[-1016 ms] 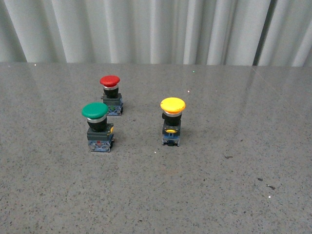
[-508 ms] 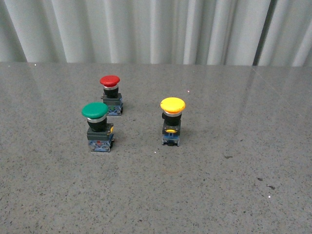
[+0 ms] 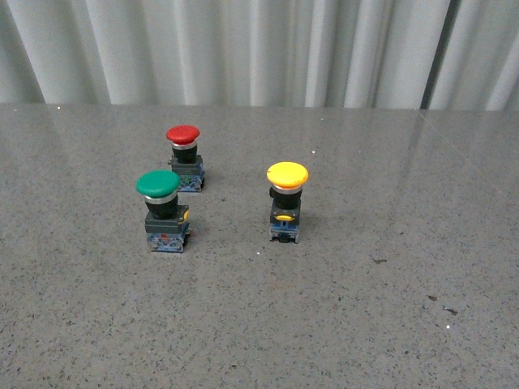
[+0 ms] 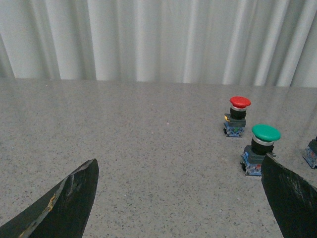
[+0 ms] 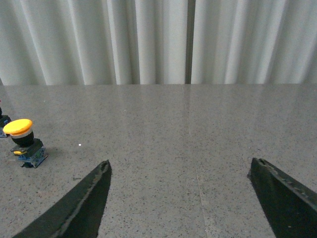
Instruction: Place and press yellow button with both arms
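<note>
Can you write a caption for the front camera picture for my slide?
Yellow button, green button and red button stand upright on a grey speckled table.

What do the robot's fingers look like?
Only the fingers show, in the wrist views. The left gripper has flat black fingers that taper like blades, with scuffed edges and small orange-brown chips on one. The right gripper has the same dark, matte, wedge-shaped fingers, slightly worn along the edges. No cables, markings or arm housings are visible.
</note>
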